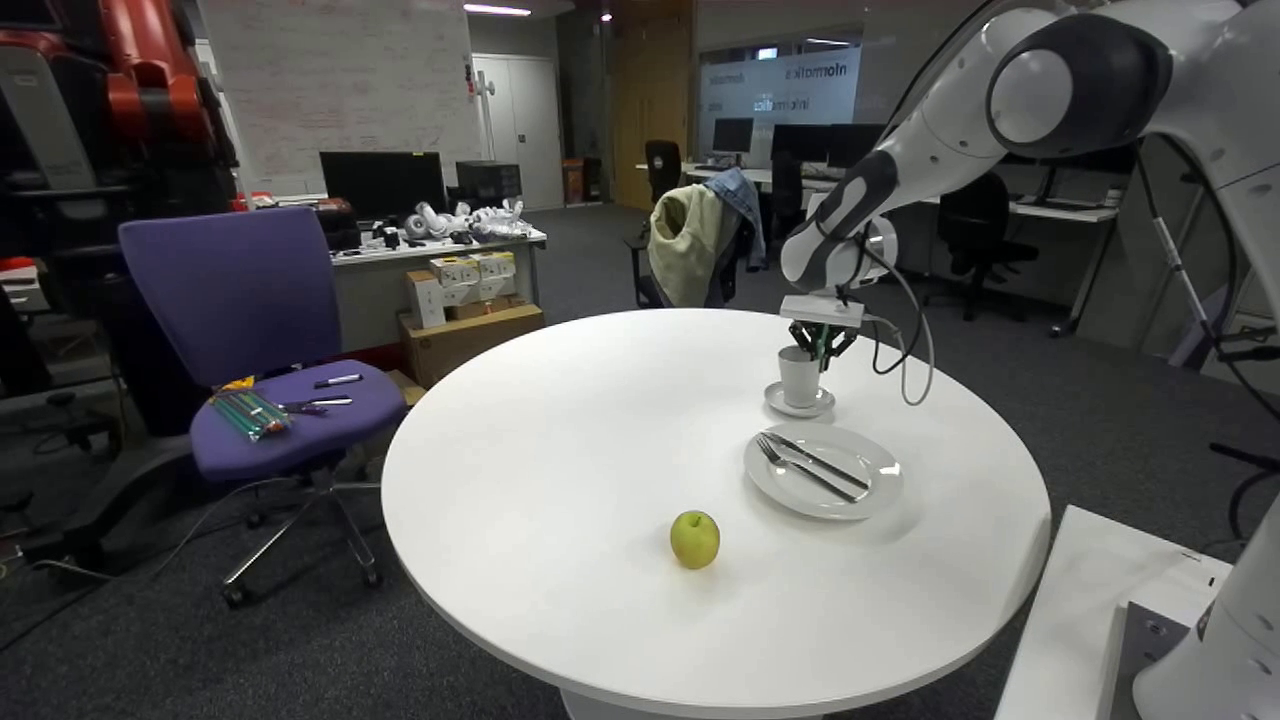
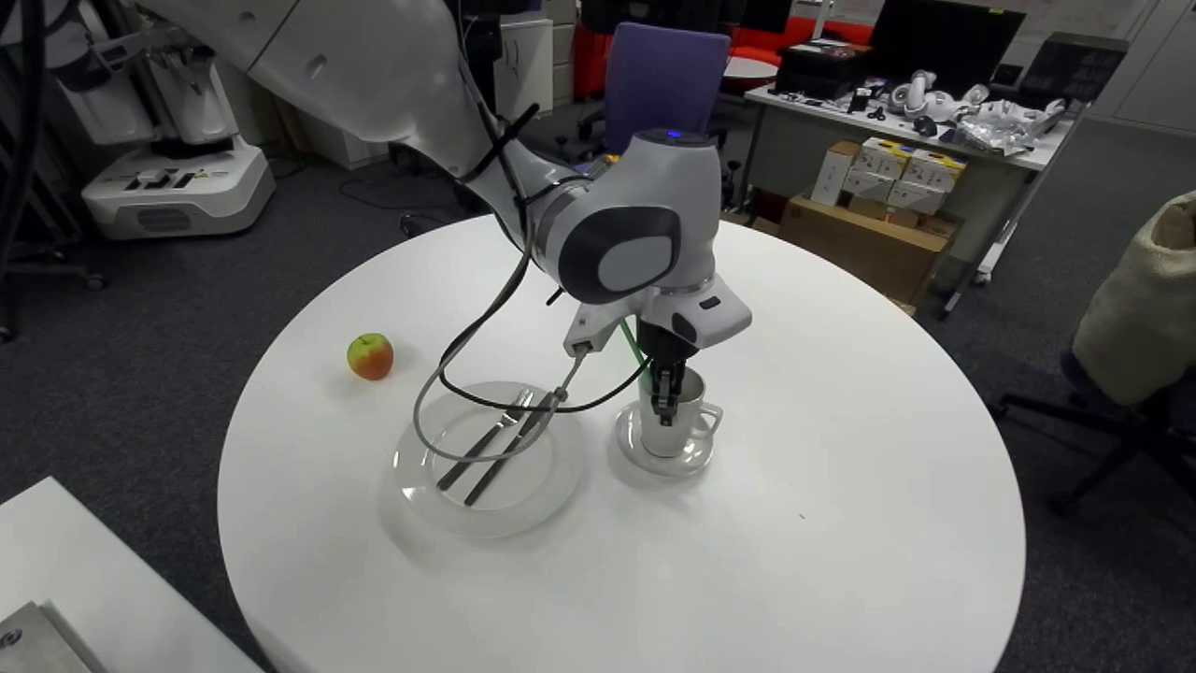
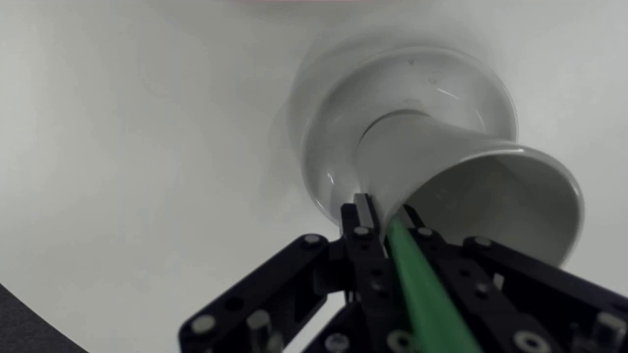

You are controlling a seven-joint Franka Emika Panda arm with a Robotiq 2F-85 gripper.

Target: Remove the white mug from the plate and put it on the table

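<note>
White mug near larger plate

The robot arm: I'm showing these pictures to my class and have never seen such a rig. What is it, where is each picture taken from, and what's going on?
It is a jointed robot arm ending in a gripper, a hand with two fingers. Two pictures come from cameras outside the robot; the third comes from its wrist, looking down.

On the round white table are an apple, a large plate with a knife and fork, and a saucer carrying a white mug. One finger is inside the mug and the other outside, so the gripper appears to pinch the mug's wall, probably to lift it. What the green strip between them is, I can't tell.
</note>
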